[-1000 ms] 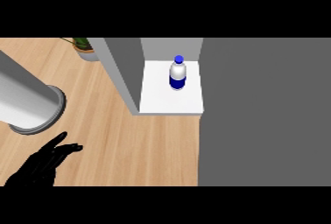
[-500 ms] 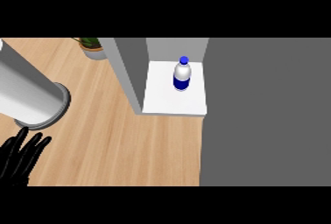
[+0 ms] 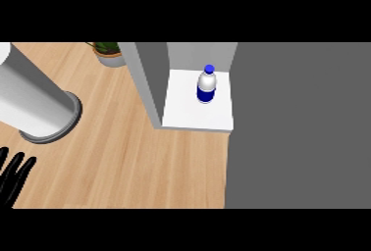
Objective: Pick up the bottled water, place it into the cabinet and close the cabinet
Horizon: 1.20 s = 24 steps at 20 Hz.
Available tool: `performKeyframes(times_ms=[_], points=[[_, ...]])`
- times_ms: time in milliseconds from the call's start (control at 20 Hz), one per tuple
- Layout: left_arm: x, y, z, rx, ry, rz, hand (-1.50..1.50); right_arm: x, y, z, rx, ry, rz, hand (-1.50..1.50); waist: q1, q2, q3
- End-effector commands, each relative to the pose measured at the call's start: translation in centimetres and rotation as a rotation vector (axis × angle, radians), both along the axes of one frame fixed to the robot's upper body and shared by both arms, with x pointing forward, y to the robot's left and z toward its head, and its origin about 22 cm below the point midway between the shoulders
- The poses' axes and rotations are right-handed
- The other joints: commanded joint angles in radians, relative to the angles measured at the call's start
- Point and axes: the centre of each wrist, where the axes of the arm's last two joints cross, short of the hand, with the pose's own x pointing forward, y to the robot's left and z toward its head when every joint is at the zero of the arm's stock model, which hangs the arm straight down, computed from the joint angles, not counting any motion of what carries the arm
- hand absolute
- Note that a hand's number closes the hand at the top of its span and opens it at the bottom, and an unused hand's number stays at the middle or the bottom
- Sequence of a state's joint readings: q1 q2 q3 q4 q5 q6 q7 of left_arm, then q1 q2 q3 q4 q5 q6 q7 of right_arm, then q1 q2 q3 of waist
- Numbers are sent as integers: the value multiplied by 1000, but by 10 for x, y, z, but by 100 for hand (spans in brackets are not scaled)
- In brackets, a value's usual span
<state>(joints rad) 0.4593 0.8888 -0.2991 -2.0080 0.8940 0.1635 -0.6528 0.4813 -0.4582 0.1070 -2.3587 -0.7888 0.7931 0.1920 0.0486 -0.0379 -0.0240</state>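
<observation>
Bottled water (image 3: 207, 85) upright on cabinet shelf (image 3: 196, 110) | left hand (image 3: 13, 174) fingers straight, spread, holding nothing, at lower-left edge

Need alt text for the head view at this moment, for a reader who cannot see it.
A bottled water with a blue cap stands upright on the white shelf of an open cabinet, touched by no hand. Against the wooden floor, a grey-white cylinder stands at the upper left, a black left hand shows at the left edge, fingers straight, and a potted plant sits at the top.
</observation>
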Motion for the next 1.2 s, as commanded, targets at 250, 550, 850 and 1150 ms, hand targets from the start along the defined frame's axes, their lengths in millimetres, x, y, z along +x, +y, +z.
performKeyframes(times_ms=[250,550,850,1150], points=[[-11,23,3,29,21,9,-150,-7,39,48,-120,-155,6,150,16,-2,-1],[-15,30,10,17,6,-13,-150,10,63,50,-82,-137,12,150,41,2,2],[-15,45,13,25,4,-26,-150,31,97,52,-24,-84,34,150,51,5,0],[-16,61,18,34,-16,-19,-150,55,145,62,-8,-25,10,150,63,16,4]])
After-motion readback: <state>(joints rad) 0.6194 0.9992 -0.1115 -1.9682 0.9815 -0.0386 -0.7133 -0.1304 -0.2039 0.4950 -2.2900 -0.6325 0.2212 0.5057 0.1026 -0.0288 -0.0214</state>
